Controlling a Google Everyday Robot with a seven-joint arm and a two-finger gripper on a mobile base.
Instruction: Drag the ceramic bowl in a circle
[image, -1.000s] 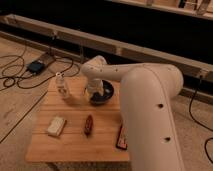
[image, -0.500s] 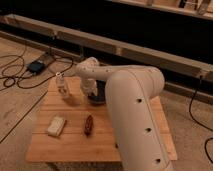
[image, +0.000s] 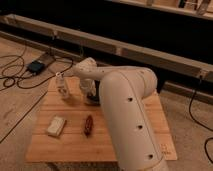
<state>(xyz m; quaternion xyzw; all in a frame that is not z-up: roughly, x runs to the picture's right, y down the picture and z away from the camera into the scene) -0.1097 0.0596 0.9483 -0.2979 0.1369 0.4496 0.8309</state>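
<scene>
Your ceramic bowl (image: 93, 102) sits directly under the hand (image: 90, 95), with only a dark edge showing past the arm. The hand is low over it, probably to get purchase for dragging. You cannot tell whether it is spread or pinching the rim. A clear bottle (image: 61, 86) stands near the hand. A pale block (image: 56, 126) and a brown item (image: 88, 125) lie further off on the desk (image: 70, 146), so keep the circle tight.

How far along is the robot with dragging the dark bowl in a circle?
Reach looks done: the gripper is down at the ceramic bowl, mostly hidden by the arm. In hand: taking hold, though grip can't be confirmed. Left: the whole circular drag, apparently.
</scene>
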